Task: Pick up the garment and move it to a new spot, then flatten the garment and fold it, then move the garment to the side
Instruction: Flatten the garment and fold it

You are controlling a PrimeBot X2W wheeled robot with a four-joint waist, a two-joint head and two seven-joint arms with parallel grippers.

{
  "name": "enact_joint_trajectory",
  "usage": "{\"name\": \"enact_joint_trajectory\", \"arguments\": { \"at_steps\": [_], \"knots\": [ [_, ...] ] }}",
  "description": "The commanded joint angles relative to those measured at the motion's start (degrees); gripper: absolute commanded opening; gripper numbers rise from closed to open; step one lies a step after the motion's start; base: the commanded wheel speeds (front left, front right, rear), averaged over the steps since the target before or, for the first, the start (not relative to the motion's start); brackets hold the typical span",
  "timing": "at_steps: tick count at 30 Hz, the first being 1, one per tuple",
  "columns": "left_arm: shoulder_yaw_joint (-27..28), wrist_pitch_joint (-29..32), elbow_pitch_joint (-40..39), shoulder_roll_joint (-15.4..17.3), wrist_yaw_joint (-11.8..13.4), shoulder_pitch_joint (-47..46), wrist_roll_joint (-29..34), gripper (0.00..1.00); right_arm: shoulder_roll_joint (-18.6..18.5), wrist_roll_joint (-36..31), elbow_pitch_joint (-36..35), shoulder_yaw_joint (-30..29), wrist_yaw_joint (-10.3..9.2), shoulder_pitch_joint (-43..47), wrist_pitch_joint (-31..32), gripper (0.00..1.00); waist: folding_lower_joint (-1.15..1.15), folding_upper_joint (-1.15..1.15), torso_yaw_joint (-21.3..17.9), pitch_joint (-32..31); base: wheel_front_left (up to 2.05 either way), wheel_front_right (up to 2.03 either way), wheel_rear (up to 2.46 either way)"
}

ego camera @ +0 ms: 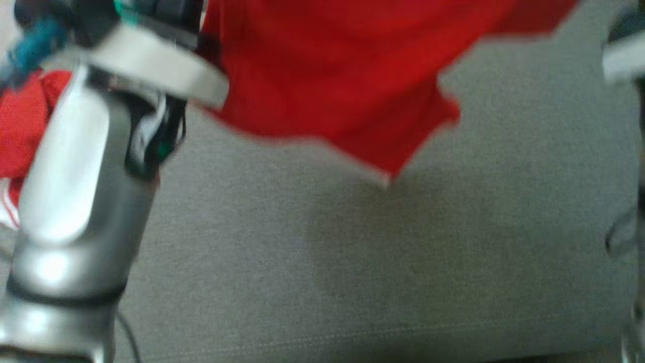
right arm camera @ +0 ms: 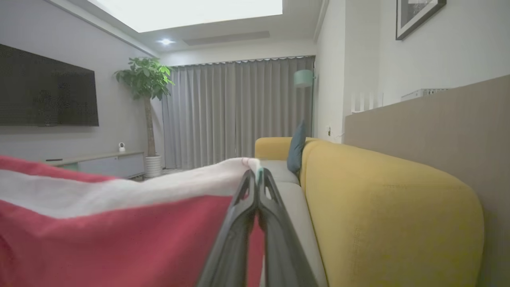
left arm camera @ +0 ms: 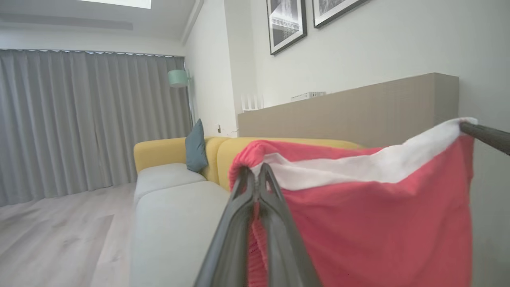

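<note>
The left jaws are clenched on one end of the white band of the red garment (left arm camera: 378,223), and the right jaws are clenched on the other end. The garment hangs stretched between them above the grey sofa seat (ego camera: 403,262), near the yellow backrest (right arm camera: 378,207).

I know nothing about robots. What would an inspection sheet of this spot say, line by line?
surface: grey sofa seat, lying below the hanging cloth.
job's things: red garment with a white band, held up and stretched between both grippers.
clutter: another red and white cloth beside the left arm.
grippers: left gripper shut on the garment's banded edge; right gripper shut on the other end of that edge.
cables: thin dark cable beside the base of the left arm.
surroundings: yellow sofa back, teal cushion, grey curtains, potted plant, wall television.
</note>
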Motion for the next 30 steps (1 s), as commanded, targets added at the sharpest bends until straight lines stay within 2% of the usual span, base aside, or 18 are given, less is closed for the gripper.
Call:
{"name": "enact_joint_trajectory", "arguments": {
  "at_steps": [1, 7, 10, 14, 23, 26, 30],
  "knots": [
    [2.8, -1.8, 1.2, 1.0, -0.8, -5.8, 0.2, 0.00, -0.2, 1.0, 0.5, 1.7, 0.23, -5.3, -1.4, 0.00, -0.01, 0.00, -0.7, 1.3, 0.00, 0.00, 0.00],
    [3.7, -12.7, 23.7, -2.0, -3.4, -19.2, 0.1, 0.00, 2.1, 0.5, 20.7, 7.7, 0.23, -21.3, -10.2, 0.00, -0.01, 0.00, -2.0, 3.5, 0.00, 0.00, 0.00],
    [3.4, -14.2, 34.3, -3.2, -4.2, -22.3, 0.5, 0.00, 4.6, 0.6, 30.8, 11.3, 0.23, -26.3, -13.0, 0.00, -0.01, 0.00, -3.0, 4.5, 0.00, 0.00, 0.00],
    [3.5, -14.6, 45.9, -4.6, -5.0, -22.7, 0.1, 0.00, 8.3, 2.5, 41.7, 15.6, 0.23, -28.6, -16.1, 0.00, -0.01, 0.00, -4.0, 6.5, 0.00, 0.00, 0.00],
    [6.0, -14.7, 58.3, -7.4, -5.0, -17.1, -1.5, 0.00, 11.6, 9.5, 53.4, 24.5, 0.23, -24.1, -20.4, 0.00, -0.01, 0.00, -4.1, 11.6, 0.00, 0.00, 0.00],
    [6.1, -14.7, 58.9, -8.1, -4.5, -15.8, -1.2, 0.00, 11.4, 11.8, 53.6, 27.8, 0.23, -21.7, -21.6, 0.00, -0.01, 0.00, -3.7, 12.7, 0.00, 0.00, 0.00],
    [4.9, -14.7, 55.4, -8.6, -3.7, -10.4, 0.9, 0.00, 8.4, 15.1, 50.6, 31.9, 0.23, -15.4, -23.1, 0.00, -0.01, 0.00, -2.8, 11.6, 0.00, 0.00, 0.00]
  ]
}}
